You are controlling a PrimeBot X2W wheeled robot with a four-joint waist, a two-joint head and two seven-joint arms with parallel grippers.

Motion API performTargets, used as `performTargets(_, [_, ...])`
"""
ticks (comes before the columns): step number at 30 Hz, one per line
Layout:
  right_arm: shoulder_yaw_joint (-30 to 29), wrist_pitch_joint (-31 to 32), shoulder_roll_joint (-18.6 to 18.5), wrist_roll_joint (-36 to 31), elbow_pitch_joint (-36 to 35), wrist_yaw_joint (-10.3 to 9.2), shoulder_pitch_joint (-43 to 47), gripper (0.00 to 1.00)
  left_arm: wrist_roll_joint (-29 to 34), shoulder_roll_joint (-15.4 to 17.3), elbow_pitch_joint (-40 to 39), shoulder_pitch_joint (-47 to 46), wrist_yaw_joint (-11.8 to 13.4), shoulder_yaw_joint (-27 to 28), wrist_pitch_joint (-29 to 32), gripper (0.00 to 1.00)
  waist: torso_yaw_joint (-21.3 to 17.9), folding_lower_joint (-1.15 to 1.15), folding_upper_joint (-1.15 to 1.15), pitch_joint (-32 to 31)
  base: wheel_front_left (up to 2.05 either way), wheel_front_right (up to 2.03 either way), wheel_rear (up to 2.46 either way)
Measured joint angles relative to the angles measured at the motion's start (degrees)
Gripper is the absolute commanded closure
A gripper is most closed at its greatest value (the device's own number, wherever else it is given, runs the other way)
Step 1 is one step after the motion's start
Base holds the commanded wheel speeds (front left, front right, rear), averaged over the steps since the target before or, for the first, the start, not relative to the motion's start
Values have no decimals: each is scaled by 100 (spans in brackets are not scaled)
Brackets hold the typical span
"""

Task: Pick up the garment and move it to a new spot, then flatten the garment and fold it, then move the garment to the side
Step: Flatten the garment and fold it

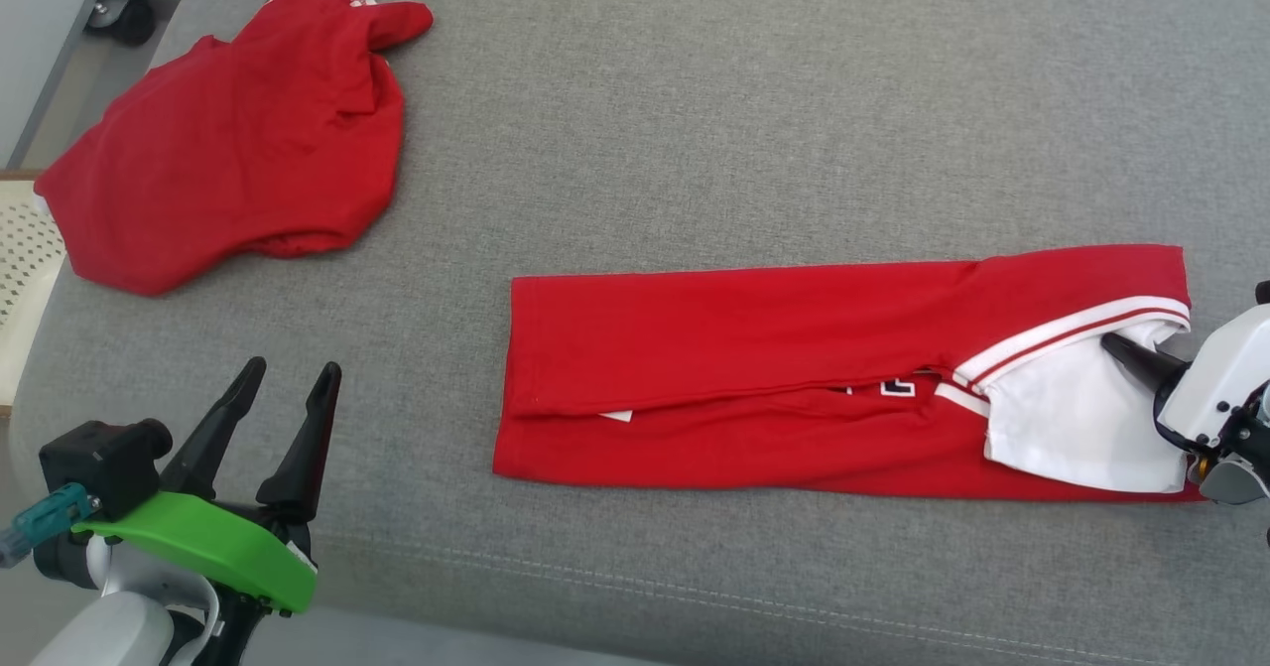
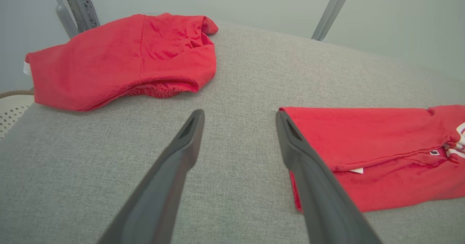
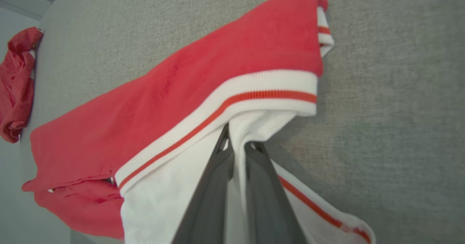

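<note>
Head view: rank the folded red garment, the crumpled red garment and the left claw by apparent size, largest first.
1. folded red garment
2. crumpled red garment
3. left claw, smallest even though it sits nearest the camera, which flatters it.

Bright, even light; soft faint shadows; wrist views bend at edges

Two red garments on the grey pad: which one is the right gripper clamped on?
The long folded red garment with white striped trim: the right gripper is shut on its white end. The crumpled plain red garment lies apart, untouched.
</note>
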Motion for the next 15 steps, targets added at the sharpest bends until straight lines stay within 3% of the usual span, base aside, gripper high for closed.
performTargets(8, [-297,-5,-162,182,227,2,18,100,0,-34,-114,211,4,216,-27,0,-259,0,0,-56,0,0,0])
performTargets(15, [-795,-78,-682,448,525,-65,204,100,4,-59,-220,262,5,338,-32,0,-499,0,0,-51,0,0,0])
